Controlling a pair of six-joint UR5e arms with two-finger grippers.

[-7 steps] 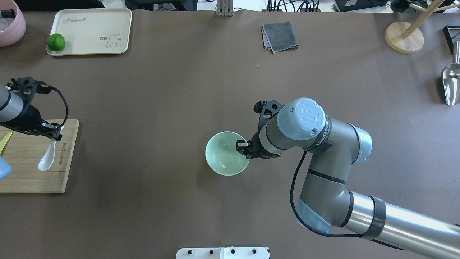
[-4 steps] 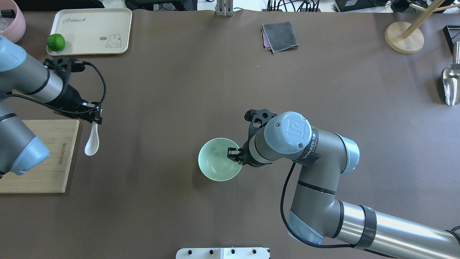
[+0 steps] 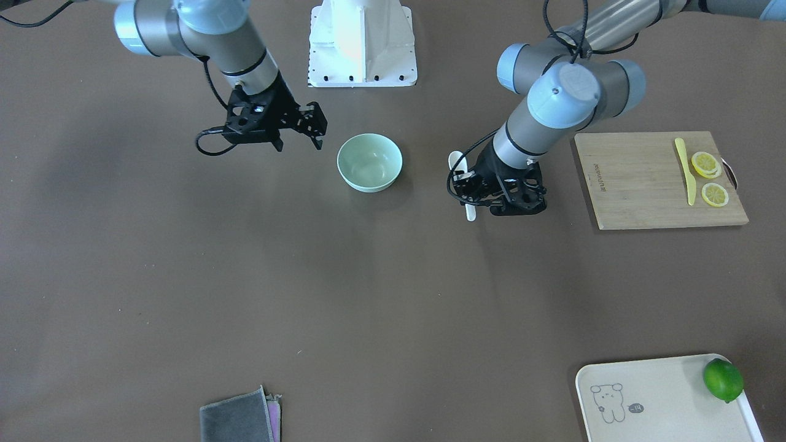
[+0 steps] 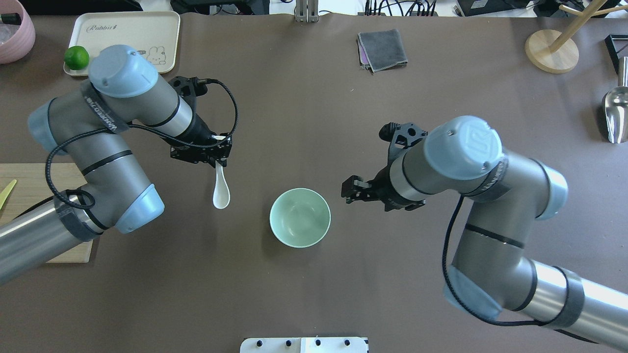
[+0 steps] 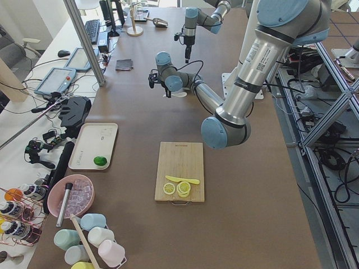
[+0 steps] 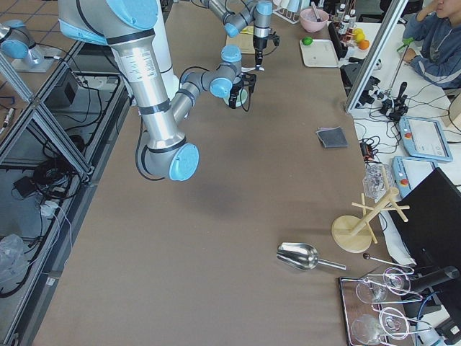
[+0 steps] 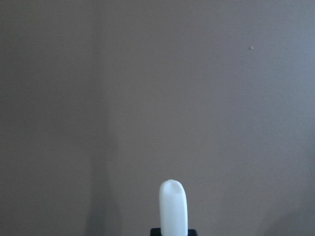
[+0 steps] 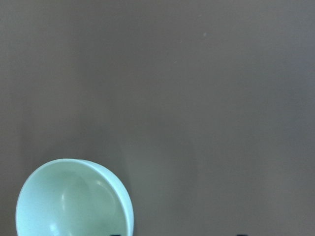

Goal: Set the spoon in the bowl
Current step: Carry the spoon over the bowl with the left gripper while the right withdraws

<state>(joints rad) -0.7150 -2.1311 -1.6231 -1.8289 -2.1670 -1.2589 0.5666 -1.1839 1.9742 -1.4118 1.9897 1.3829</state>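
The pale mint-green bowl (image 4: pixel 300 217) stands upright on the brown table, also in the front view (image 3: pixel 369 162) and at the lower left of the right wrist view (image 8: pixel 74 201). My left gripper (image 4: pixel 219 159) is shut on the handle of the white spoon (image 4: pixel 221 195), above the table to the bowl's left. The scoop hangs towards the robot's side. The spoon also shows in the front view (image 3: pixel 456 162) and the left wrist view (image 7: pixel 173 206). My right gripper (image 4: pixel 351 191) is open and empty, just right of the bowl and apart from it, as the front view (image 3: pixel 299 145) shows.
A wooden cutting board (image 3: pixel 638 184) with a yellow knife (image 3: pixel 684 169) and lemon slices (image 3: pixel 706 166) lies at the robot's left. At the far side are a cream tray (image 4: pixel 122 49) with a lime (image 4: pixel 76 57), a grey cloth (image 4: pixel 381 49), a wooden stand (image 4: pixel 552 49) and a metal scoop (image 4: pixel 615 115).
My left gripper carried the spoon off the cutting board, rightwards towards the bowl. My right gripper slid the bowl slightly left, let go of its rim and drew back right.
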